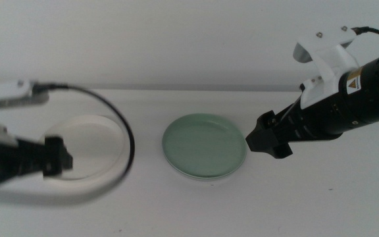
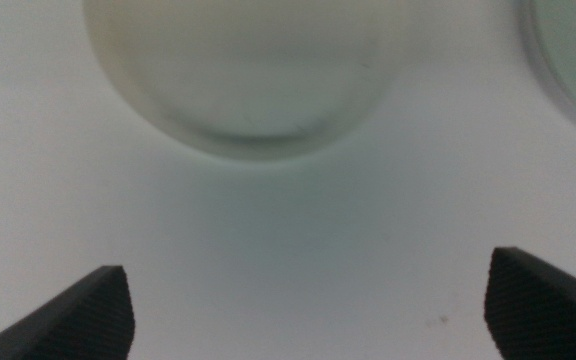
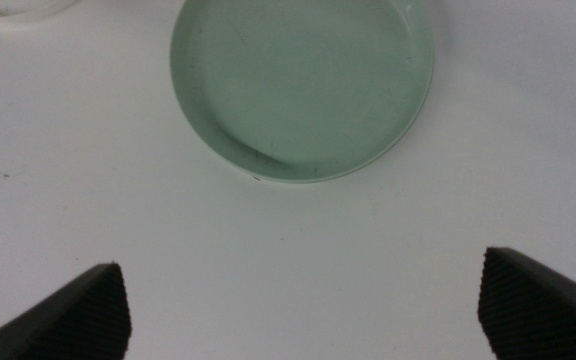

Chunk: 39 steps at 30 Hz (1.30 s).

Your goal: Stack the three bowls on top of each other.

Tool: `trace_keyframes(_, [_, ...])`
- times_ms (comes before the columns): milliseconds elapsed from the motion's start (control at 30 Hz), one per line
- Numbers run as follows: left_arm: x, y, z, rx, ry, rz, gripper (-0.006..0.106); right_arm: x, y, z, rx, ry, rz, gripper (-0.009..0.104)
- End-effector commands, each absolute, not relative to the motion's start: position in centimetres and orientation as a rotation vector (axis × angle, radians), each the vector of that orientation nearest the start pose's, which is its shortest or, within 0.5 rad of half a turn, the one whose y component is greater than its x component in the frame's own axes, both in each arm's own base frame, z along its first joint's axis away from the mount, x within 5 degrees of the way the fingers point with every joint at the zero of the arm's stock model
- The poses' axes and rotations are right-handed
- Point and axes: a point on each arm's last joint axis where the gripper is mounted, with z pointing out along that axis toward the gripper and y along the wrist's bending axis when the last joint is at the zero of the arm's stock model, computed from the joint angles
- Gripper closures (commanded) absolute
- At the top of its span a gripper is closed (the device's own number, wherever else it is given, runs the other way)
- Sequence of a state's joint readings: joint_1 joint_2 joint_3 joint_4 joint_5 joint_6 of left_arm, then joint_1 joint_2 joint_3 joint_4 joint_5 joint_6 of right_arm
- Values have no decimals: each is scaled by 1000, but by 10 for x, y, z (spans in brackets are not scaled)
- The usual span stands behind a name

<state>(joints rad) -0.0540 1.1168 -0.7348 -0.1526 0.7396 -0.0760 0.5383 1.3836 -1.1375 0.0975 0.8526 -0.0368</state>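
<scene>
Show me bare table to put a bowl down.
Free: table in front of the green bowl and white bowl. Crowded: left gripper over the white bowl, right gripper beside the green one.

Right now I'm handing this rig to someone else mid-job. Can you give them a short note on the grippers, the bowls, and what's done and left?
Left gripper: jaws open, empty, at the left of the table, over the near edge of the white bowl.
Right gripper: jaws open, empty, just right of the green bowl, near its rim.
Bowls: green sits mid-table and seems to rest on another dish, whose rim peeks out beneath; its colour is unclear. White stands alone to the left, apart from green. No grey bowl shows separately.
Done: possibly one stacking step.
Left: put the white bowl on the stack.
</scene>
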Motion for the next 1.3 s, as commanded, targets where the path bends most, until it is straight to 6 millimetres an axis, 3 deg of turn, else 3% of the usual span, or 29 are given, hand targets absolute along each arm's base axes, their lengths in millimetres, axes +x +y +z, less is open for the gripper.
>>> trace_keyframes(0, [227,-12,272,-129,2675,-194,7,240,151,314,-691,2499,297,2])
trace_keyframes(100, [260,-1,276,-21,2767,-151,7,240,151,314,-691,2499,297,2])
trace_keyframes(200, [289,11,267,70,2786,-148,7,240,151,314,-691,2499,297,2])
trace_keyframes(367, [337,41,227,-12,2838,-252,7,240,151,314,-691,2499,297,2])
trace_keyframes(500, [356,52,198,-25,2877,-212,7,240,151,314,-691,2499,297,2])
trace_keyframes(700, [368,62,169,1,2875,-99,7,240,151,314,-691,2499,297,2])
trace_keyframes(833, [370,64,159,-3,2889,-95,14,240,151,314,-691,2499,297,2])
trace_keyframes(1133, [373,62,132,-53,2938,-155,43,240,151,314,-691,2499,297,2])
trace_keyframes(1267, [371,62,128,-56,2972,-174,65,240,151,314,-691,2498,297,2])
